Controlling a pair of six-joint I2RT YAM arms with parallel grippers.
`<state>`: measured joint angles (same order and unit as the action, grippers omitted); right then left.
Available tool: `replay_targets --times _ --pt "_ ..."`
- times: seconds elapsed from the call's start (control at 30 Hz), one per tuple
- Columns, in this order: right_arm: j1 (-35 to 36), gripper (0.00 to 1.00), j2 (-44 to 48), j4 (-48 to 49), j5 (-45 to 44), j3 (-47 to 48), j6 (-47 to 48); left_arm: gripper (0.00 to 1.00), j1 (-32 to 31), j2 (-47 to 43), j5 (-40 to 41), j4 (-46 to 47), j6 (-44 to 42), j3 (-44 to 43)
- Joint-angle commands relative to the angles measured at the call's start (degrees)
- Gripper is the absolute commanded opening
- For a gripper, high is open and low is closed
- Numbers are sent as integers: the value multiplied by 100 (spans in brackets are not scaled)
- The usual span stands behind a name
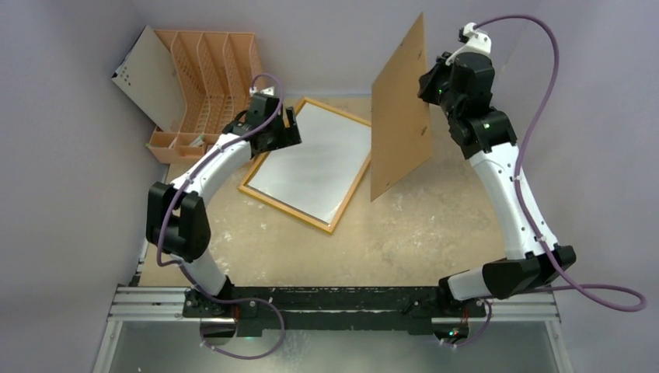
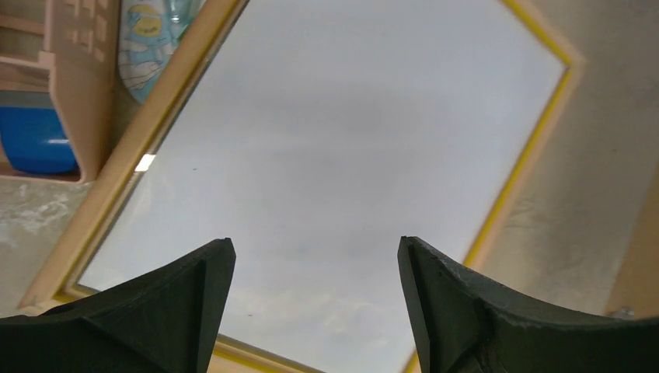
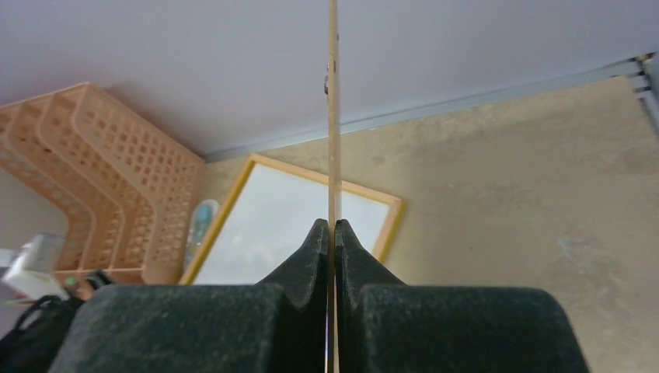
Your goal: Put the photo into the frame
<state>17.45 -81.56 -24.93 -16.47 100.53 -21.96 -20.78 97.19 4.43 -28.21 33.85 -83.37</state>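
Observation:
The frame (image 1: 284, 210) lies flat on the table at the back centre, wood-coloured edge up with a yellow inner rim (image 2: 527, 155). A white sheet, the photo (image 1: 311, 163) with its plain side up, fills the frame; its printed side does not show. My left gripper (image 1: 291, 128) hovers open and empty over the frame's left side, its jaws wide apart above the white sheet (image 2: 334, 140). My right gripper (image 1: 426, 84) is shut on the brown backing board (image 1: 400, 116) and holds it upright in the air beside the frame's right side. The right wrist view shows the board edge-on (image 3: 332, 116).
An orange slotted file rack (image 1: 210, 70) stands at the back left, with a white panel (image 1: 148, 78) leaning on its left side. A small blue-and-white card (image 2: 148, 39) lies between rack and frame. A metal rail (image 1: 342, 311) runs along the near edge.

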Motion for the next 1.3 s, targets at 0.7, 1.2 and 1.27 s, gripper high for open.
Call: replay_targets --times 0.7,1.2,1.27 --pt "-1019 0 1058 3601 3067 -2967 -3023 80 706 2860 900 439 -2183 -1711" --pt "-1083 0 923 3454 2824 -3084 -2858 50 722 2281 -1067 416 -1322 -845" --pt "-1131 0 883 3421 2818 -3119 -2882 50 716 2164 -1390 422 -1193 -720"
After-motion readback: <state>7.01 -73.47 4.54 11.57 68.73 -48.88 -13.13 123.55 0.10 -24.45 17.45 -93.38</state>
